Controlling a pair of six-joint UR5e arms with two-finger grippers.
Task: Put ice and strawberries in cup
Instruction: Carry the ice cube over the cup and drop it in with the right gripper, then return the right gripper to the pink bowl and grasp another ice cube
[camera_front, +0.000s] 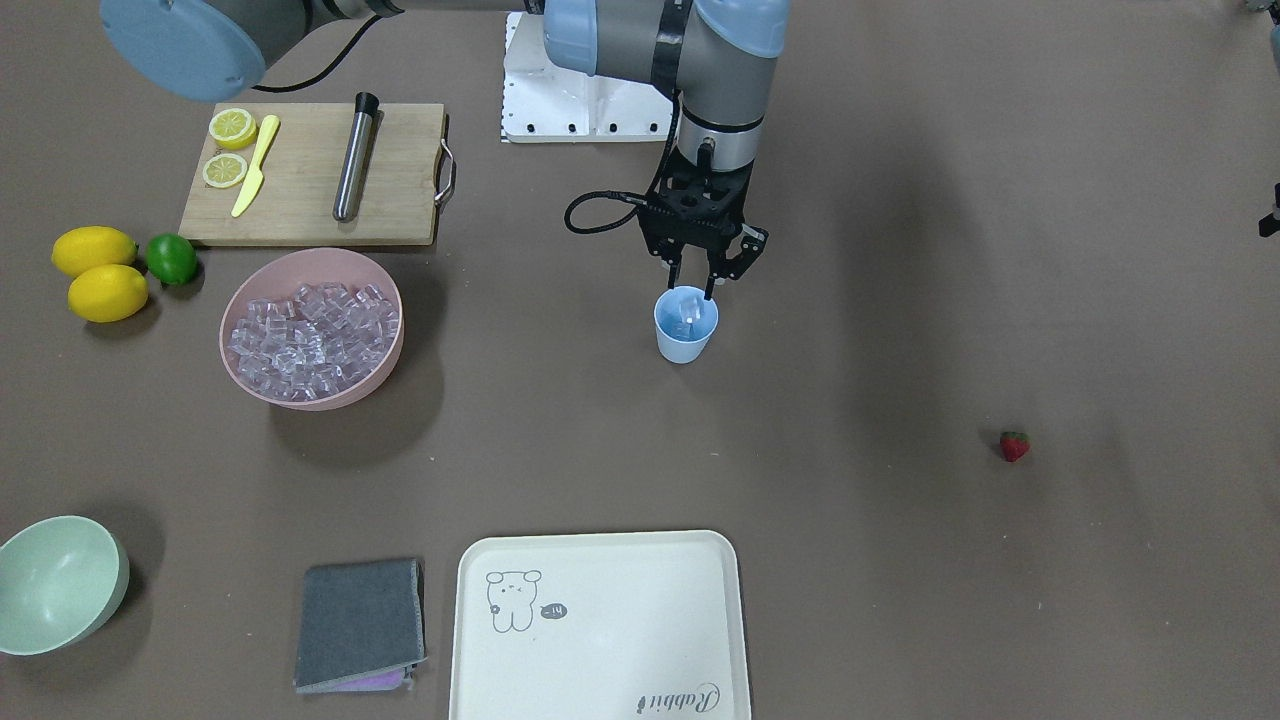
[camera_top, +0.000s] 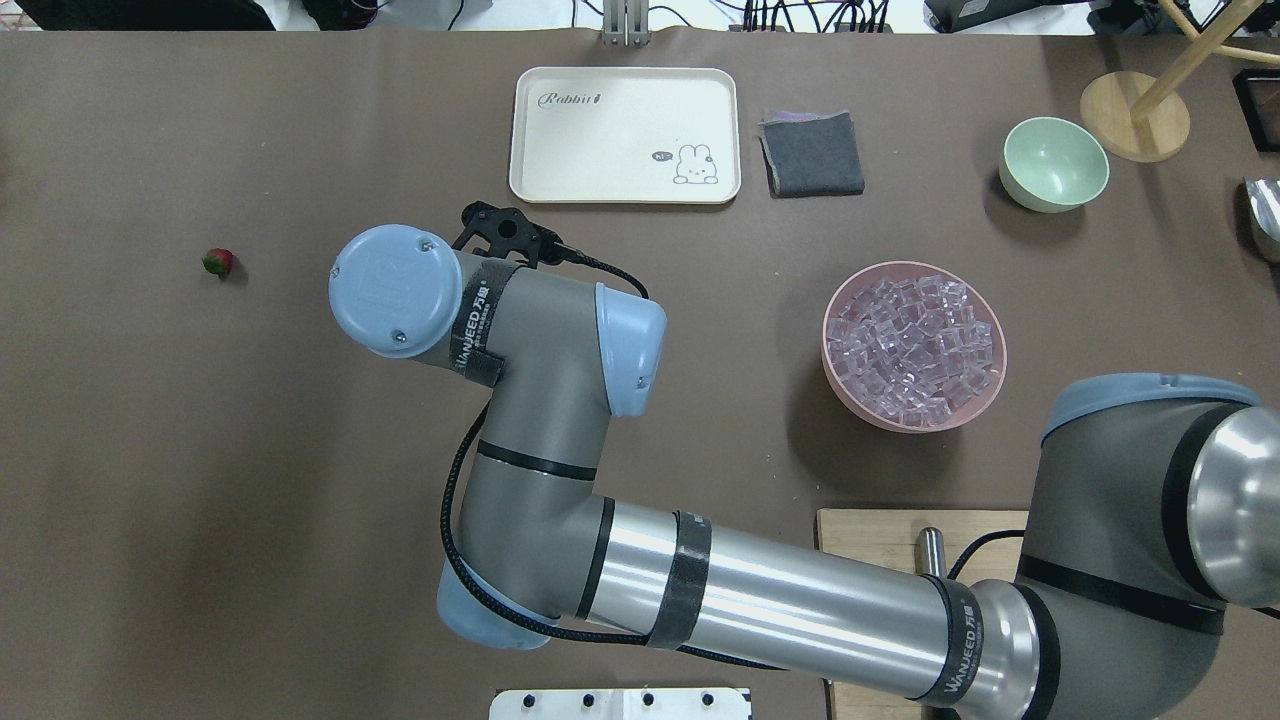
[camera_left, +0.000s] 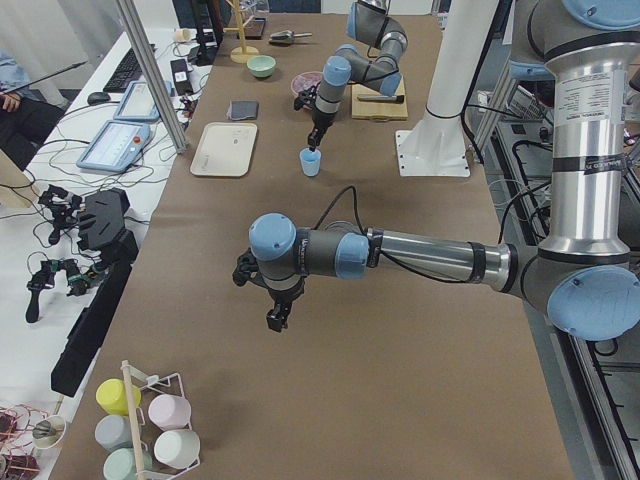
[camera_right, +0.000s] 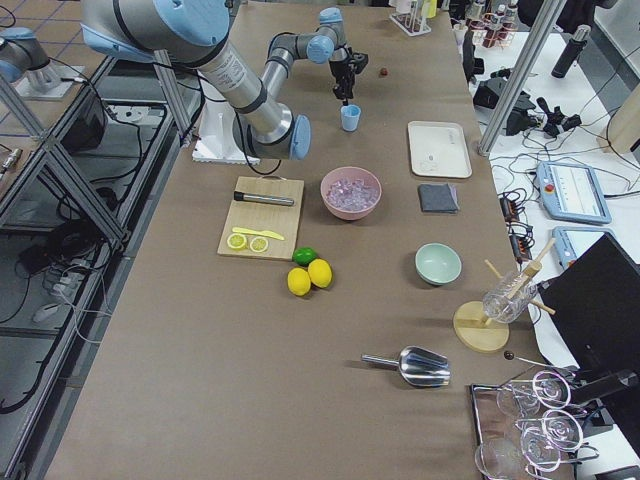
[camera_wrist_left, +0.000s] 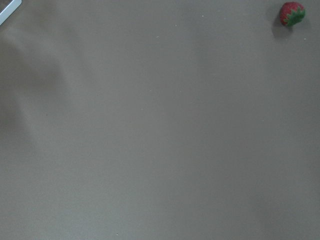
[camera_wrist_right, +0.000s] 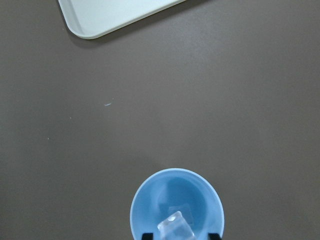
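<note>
**Ice cubes in the cup, strawberry out on the table**

We see the right tool (camera_front: 694, 290) hanging straight down over the light-blue cup (camera_front: 685, 335) at the centre of the front-facing view, its tips at the rim. The tips stand apart, wider than either of the two ice cubes (camera_wrist_right: 175, 227) that show between them inside the cup in the right wrist view, and we make out no contact between tips and cubes. More ice (camera_front: 312, 338) fills the pink bowl (camera_front: 320, 402) left of centre, well apart from the cup. The strawberry (camera_front: 1014, 445) lies alone on the brown table (camera_front: 880, 300) at the right of that frame, far from the cup; the left wrist view catches it in the upper right corner. The left tool (camera_left: 276, 318) shows only in the left side view, hanging over bare table at mid-frame, and its tips are wide apart. A cream tray (camera_front: 600, 690) sits at bottom centre.
</note>
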